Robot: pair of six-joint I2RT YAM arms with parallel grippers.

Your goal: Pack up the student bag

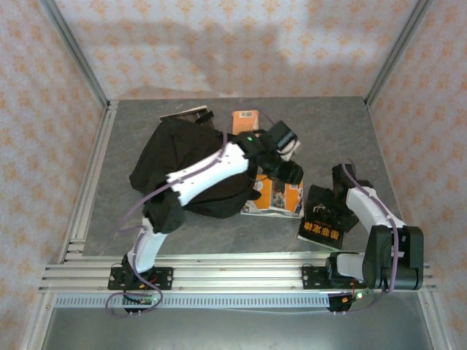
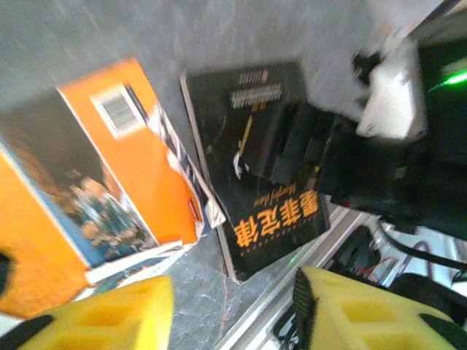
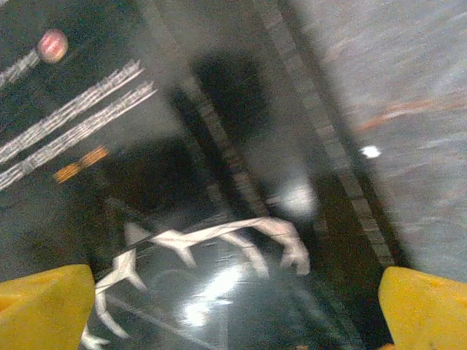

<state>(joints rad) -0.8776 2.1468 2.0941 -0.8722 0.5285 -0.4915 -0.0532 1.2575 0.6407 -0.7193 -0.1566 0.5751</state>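
The student bag, a big soft black backpack, lies slumped at the left middle of the table. My left arm reaches over it, and the left gripper hangs above an orange book just right of the bag. In the left wrist view its yellow fingers stand apart with bare table between them, so the left gripper is open. The orange book and a black book lie ahead of it. My right gripper hovers low over the black book. The right gripper is wide open above the glossy cover.
Another orange book lies behind the bag's right side, and a dark book pokes out from under its far edge. An aluminium rail runs along the near table edge. Patterned walls and metal posts close in the sides and the back.
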